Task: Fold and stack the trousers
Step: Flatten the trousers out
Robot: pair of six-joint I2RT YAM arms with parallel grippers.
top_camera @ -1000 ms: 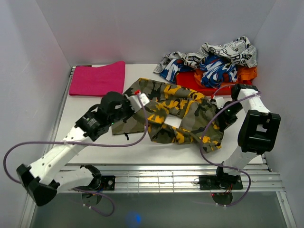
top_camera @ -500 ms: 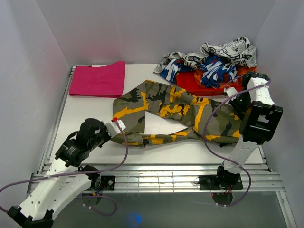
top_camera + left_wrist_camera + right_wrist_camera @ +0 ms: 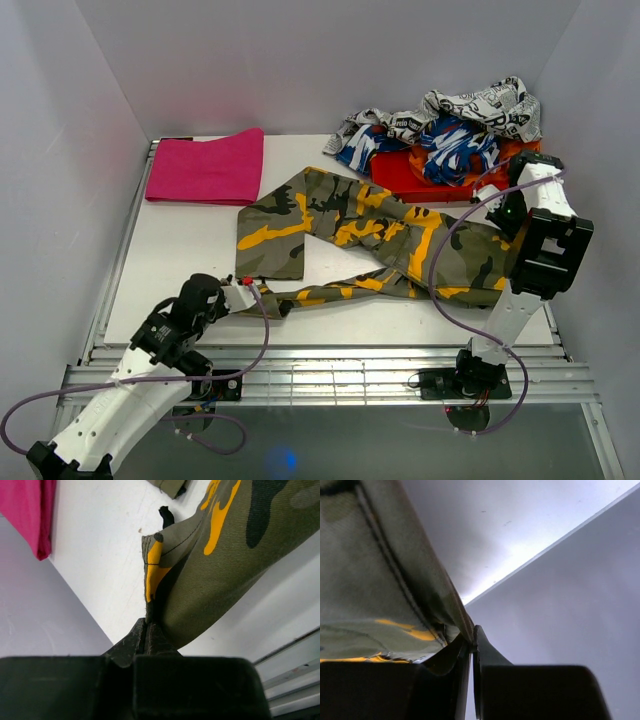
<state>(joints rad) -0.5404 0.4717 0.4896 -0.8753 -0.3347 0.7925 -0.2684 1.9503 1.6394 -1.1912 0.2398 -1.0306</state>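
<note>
A folded pink cloth [image 3: 205, 165] lies at the table's [image 3: 180, 250] far left corner. The left gripper [image 3: 149, 625], at the table's near left edge, is clamped fully on a hemmed corner of the trousers [image 3: 380, 225]; the left wrist view shows the twill weave and stitching. The trousers span the table's middle in a flat V. The right gripper [image 3: 471, 632], at the table's right edge, pinches their other seamed end. A crumpled garment pile [image 3: 450, 135] fills the far right corner.

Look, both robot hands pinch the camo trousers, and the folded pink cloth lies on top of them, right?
Not quite. The left gripper and right gripper do pinch the trousers, but the pink cloth lies apart from them, on the table's far left corner, as the top external view shows.
</note>
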